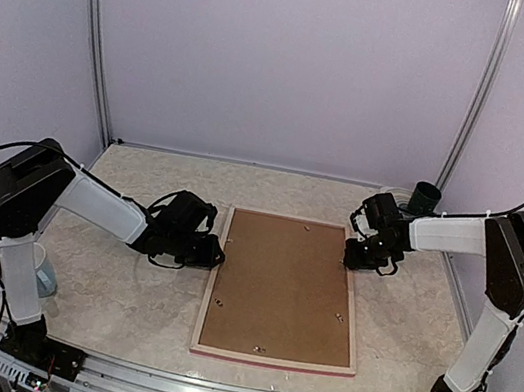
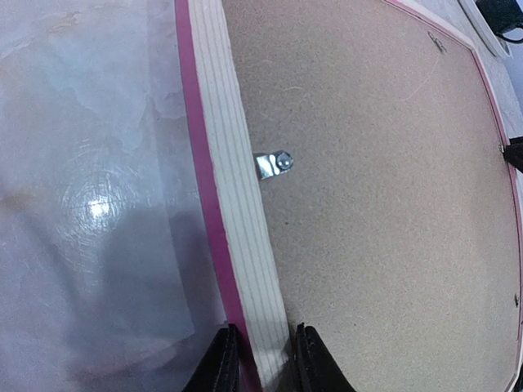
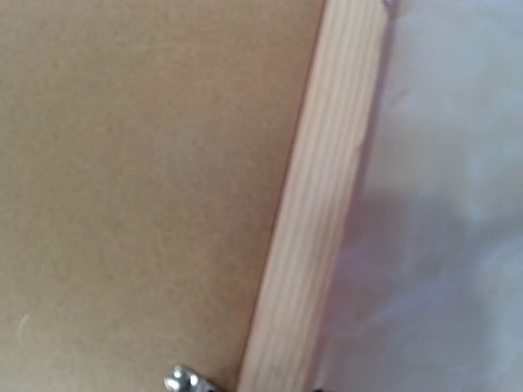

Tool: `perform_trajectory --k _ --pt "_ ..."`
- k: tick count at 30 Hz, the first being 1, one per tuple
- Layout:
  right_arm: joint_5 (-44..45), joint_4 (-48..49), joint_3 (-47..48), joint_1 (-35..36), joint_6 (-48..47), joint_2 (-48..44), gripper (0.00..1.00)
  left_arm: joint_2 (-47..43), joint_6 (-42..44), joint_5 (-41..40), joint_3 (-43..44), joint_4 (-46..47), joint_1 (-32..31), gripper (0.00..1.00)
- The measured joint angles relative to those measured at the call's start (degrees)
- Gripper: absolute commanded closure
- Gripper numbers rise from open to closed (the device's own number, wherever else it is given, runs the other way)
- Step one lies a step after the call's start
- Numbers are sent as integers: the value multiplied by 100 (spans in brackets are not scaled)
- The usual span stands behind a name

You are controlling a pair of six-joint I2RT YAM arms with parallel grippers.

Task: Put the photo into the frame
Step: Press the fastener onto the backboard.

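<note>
Brown board (image 1: 282, 286) fills the frame (image 1: 272, 360), which lies face down on the table (image 1: 123, 293), pale wood back up and a pink edge showing round it. I see no photo in any view, and I cannot tell whether it sits under the board.

My left gripper (image 2: 263, 359) is at the frame's left rail, partway along it. Its fingers (image 2: 219, 363) sit tight on either side of the rail, so I read it as clenched on the frame. Just beyond them a metal tab (image 2: 274, 165) reaches from the rail over the board.

My right gripper (image 1: 379, 264) is at the frame's right rail, near the far corner. Its wrist view gives me only rail, board and another tab. No fingers show, so I cannot tell whether it is grasping or released.

My worry is an uneven lift. If the right side has no real bite and I raise both arms, the frame would hang from the left pinch alone. It could then swing, twist out of the fingers or scrape across the table. The rail is thin, so a pinch slightly off its edge could slide away.

The tabs are the other risk. While they lie over the board it stays locked in, and prying at it could bend a tab or crack the board. If any tab has turned aside, tipping the frame could let the board drop out.
</note>
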Motion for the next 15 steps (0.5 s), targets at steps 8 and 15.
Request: perform_trajectory --k 8,15 --pt "258 -7 39 105 17 22 72 42 -15 -90 55 2 -46 77" --pt "538 -306 313 190 -87 144 64 48 -9 -107 81 -39 -50 78"
